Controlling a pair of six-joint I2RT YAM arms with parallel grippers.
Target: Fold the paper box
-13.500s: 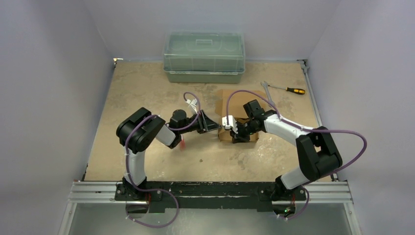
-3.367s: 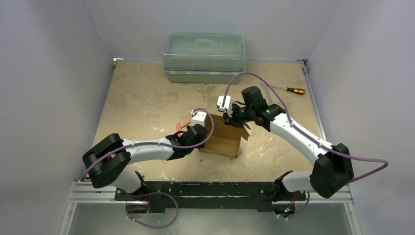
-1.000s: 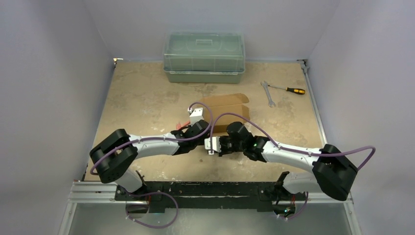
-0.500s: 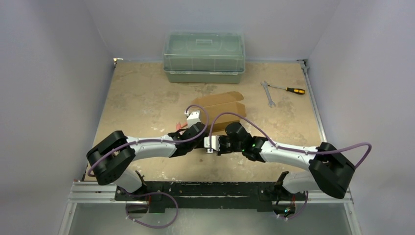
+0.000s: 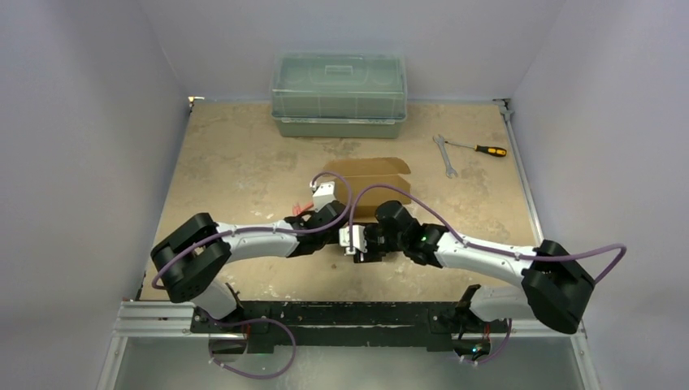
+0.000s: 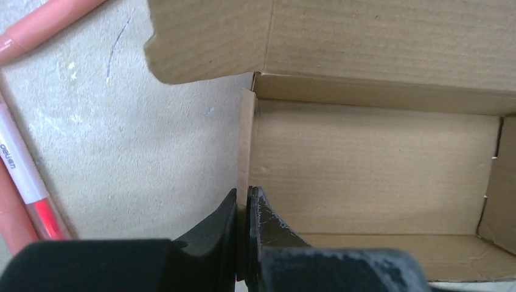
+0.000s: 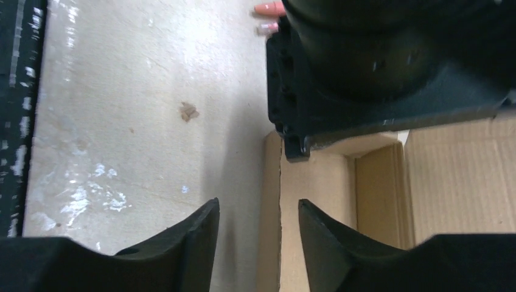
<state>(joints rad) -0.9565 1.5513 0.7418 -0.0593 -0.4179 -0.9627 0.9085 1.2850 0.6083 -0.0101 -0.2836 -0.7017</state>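
Note:
The brown paper box (image 5: 367,180) lies mid-table as an open carton, its inside showing in the left wrist view (image 6: 377,158). My left gripper (image 5: 343,222) is shut on the near-left side wall of the box, the thin cardboard edge pinched between its jaws (image 6: 245,193). My right gripper (image 5: 360,236) is open just right of it. Its fingers (image 7: 258,208) straddle an upright cardboard edge (image 7: 272,182) of the box (image 7: 462,176) without touching it. The left gripper's black body (image 7: 389,79) is close ahead in that view.
A green translucent lidded bin (image 5: 338,95) stands at the back. A wrench (image 5: 444,154) and a screwdriver (image 5: 479,149) lie at the back right. Red and white pens (image 6: 24,176) lie on the table just left of the box.
The box, already open 3.4 s ago, still lies low. The right arm has come from the far side of the box to its near side. In the last second the box shifted only slightly.

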